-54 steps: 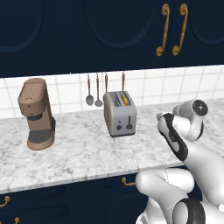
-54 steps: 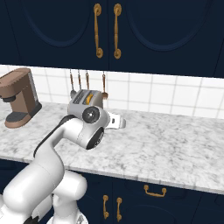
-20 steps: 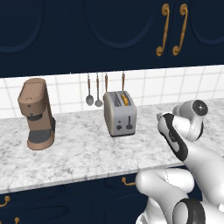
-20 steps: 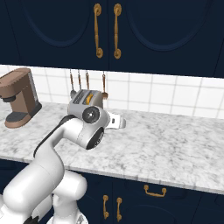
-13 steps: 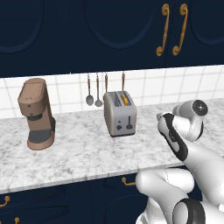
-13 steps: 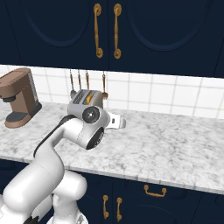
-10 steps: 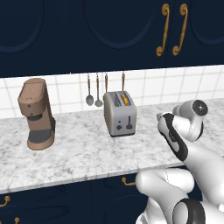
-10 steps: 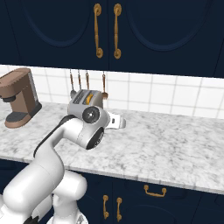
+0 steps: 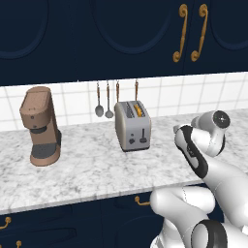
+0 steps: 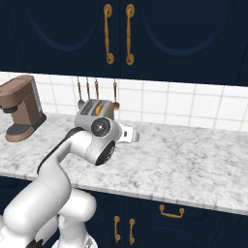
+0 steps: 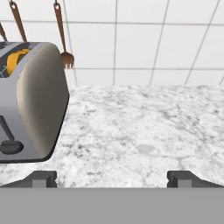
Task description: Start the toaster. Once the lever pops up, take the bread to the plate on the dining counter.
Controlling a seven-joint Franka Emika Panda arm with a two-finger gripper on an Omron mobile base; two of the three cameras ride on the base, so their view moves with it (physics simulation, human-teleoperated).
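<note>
From your hand camera, the toaster [image 11: 33, 103] sat at about nine o'clock of the gripper [image 11: 112, 178], on the marble surface [image 11: 144, 127], with the bread [image 11: 17, 61] poking orange from a slot. The lever [image 11: 11, 146], a small black tab on the toaster's front face, sat low at about eight o'clock, so the coming move looked like a reach left. Your gripper was spread wide, holding and touching nothing.
</note>
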